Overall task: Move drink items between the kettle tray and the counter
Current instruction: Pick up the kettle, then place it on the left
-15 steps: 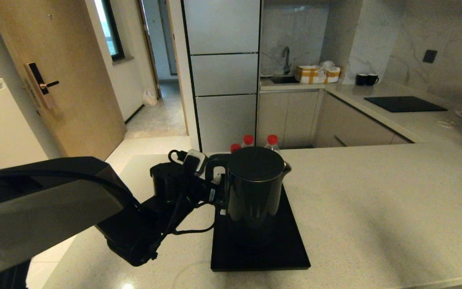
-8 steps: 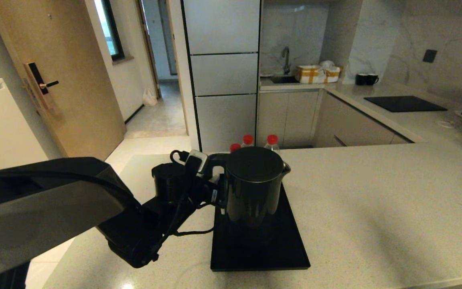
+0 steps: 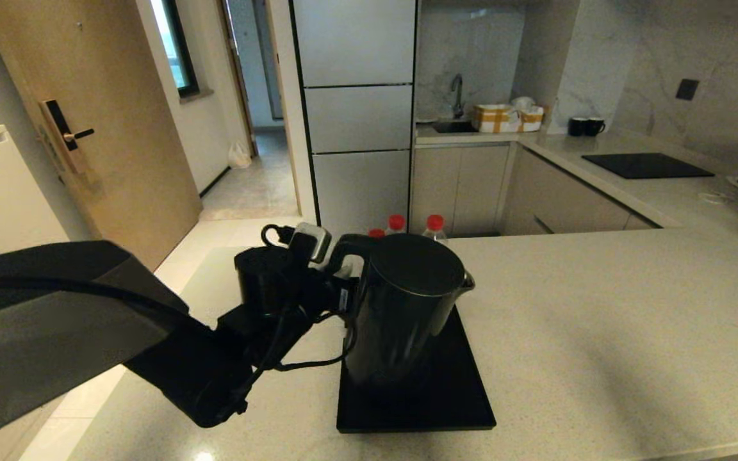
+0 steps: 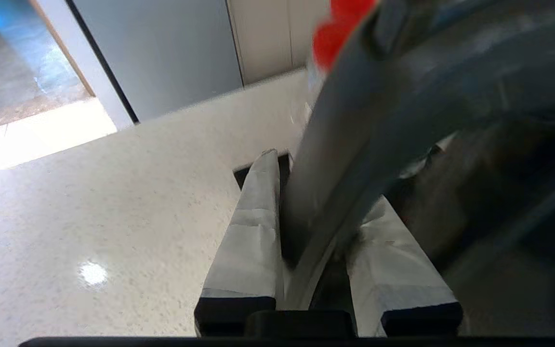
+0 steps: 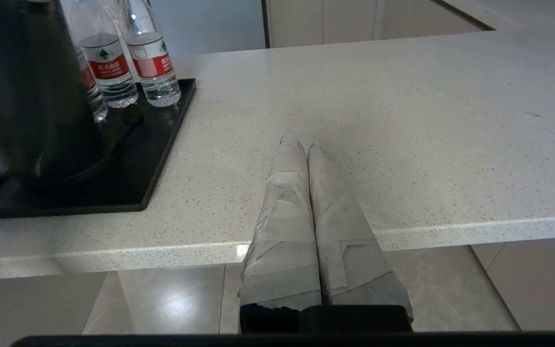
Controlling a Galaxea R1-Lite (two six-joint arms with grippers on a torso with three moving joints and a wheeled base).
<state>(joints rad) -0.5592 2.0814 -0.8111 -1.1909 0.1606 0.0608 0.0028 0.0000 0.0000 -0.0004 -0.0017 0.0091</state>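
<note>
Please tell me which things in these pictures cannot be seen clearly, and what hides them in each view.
- Round base disc: hidden in head view by the glossy black electric kettle over the flat black tray.
- Clear plastic water bottles: only red caps show in head view; kettle covers the rest.
- Bottle label print: too small, right wrist view.
- Kettle's top: cut off by right wrist view's edge.
- Left gripper: kettle handle fills left wrist view, blurred.

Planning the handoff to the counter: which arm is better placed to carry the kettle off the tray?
Left. Its hand is shut on the kettle handle; the right hand sits closed at the counter edge.
</note>
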